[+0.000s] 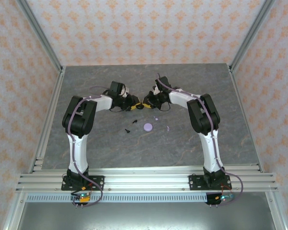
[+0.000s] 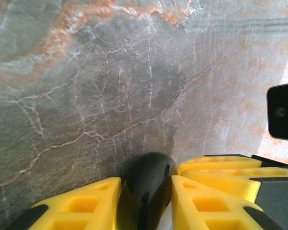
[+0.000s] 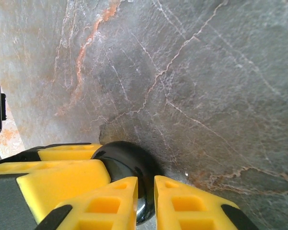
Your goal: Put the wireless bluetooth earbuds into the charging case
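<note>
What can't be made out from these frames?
1. Black case: in the left wrist and right wrist views, its lower part is cut by the bottom edge and covered by yellow fingers; open or closed, cannot tell.
2. Top view: the pinch between left end effector and right end effector, hidden by the wrists.
3. Top view: black earbuds and lavender earbuds, too small to tell which way they lie.

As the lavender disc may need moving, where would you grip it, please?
Probably across its rim, from straight above: the lavender disc lies flat on the table, round and low, so opposite edges are all that can be pinched.
</note>
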